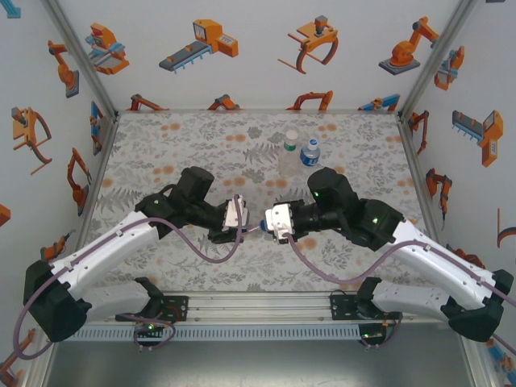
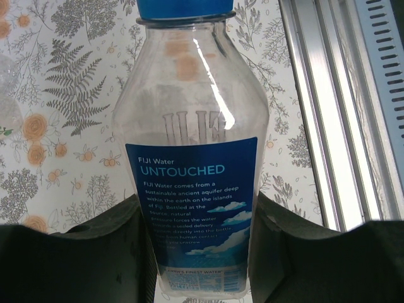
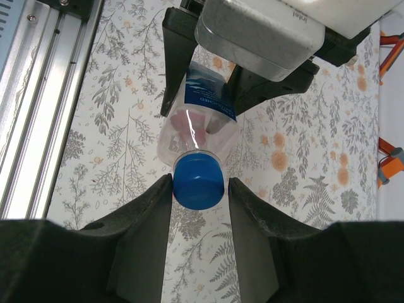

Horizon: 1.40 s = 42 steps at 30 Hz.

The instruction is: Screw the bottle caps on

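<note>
The bottle (image 2: 189, 113) was clear, smooth plastic with rounded shoulders and a glossy blue label. Its blue cap (image 3: 198, 183) was round and matte. The table (image 1: 177, 145) carried a grey fern and orange flower print, with a ribbed aluminium rail (image 2: 328, 113) along its near edge. White walls (image 1: 201, 40) bore orange robot drawings. A second bottle (image 1: 288, 157) and a third bottle (image 1: 310, 153) stood upright, just beside each other, towards the far side of the table.

The left pincer (image 2: 202, 221) was clamped on the bottle's lower body, holding it tilted above the table's near middle. The right pincer (image 3: 199, 189) was closing on both sides of the blue cap, which sat on the bottle's neck.
</note>
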Available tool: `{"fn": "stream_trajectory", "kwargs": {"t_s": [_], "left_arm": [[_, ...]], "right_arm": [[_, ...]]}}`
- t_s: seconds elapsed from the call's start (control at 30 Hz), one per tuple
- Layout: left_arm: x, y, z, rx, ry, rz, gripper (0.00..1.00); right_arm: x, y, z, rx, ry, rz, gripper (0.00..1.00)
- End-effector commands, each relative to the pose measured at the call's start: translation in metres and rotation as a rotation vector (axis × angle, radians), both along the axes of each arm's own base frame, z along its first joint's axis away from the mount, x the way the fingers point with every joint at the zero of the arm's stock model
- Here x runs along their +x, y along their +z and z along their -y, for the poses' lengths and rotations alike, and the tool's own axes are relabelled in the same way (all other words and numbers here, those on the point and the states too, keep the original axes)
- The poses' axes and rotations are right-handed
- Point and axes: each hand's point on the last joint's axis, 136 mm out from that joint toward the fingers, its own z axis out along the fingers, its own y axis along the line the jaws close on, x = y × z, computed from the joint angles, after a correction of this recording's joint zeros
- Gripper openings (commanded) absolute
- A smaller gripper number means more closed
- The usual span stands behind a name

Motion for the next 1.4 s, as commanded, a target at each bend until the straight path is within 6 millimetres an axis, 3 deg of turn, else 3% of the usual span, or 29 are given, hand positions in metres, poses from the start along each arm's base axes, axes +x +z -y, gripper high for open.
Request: {"fn": "stream_trajectory", "kwargs": {"t_s": [0.0,0.3,0.5,0.67,1.0,1.2,1.3,1.37], "left_arm": [[-0.006,0.01,0.002,-0.026,-0.045,0.01,0.0],[-0.006,0.01,0.002,-0.025,-0.044,0.009,0.0],[-0.006,0.009,0.002,-0.024,-0.045,0.01,0.0],[-0.006,0.011,0.002,-0.026,-0.045,0.015,0.0],[-0.006,0.01,0.003,-0.025,-0.047,0.01,0.0],[-0.001,0.008,0.003,-0.01,-0.021,0.01,0.0],[0.008,0.006,0.003,0.017,0.025,0.01,0.0],[0.009,0.005,0.003,0.021,0.031,0.012,0.1]], "right_arm": [[0.005,-0.002,-0.003,0.002,-0.001,0.029,0.39],[0.007,-0.008,-0.003,-0.015,-0.015,0.023,0.33],[0.028,-0.003,-0.006,0.008,-0.228,-0.169,0.0],[0.056,-0.002,-0.004,0.148,-0.594,-0.555,0.0],[0.09,-0.023,0.036,0.534,-1.223,-1.268,0.0],[0.09,-0.03,0.03,0.657,-1.258,-1.538,0.0],[0.093,-0.026,0.027,0.691,-1.238,-1.555,0.0],[0.095,-0.027,0.03,0.689,-1.255,-1.512,0.0]]}}
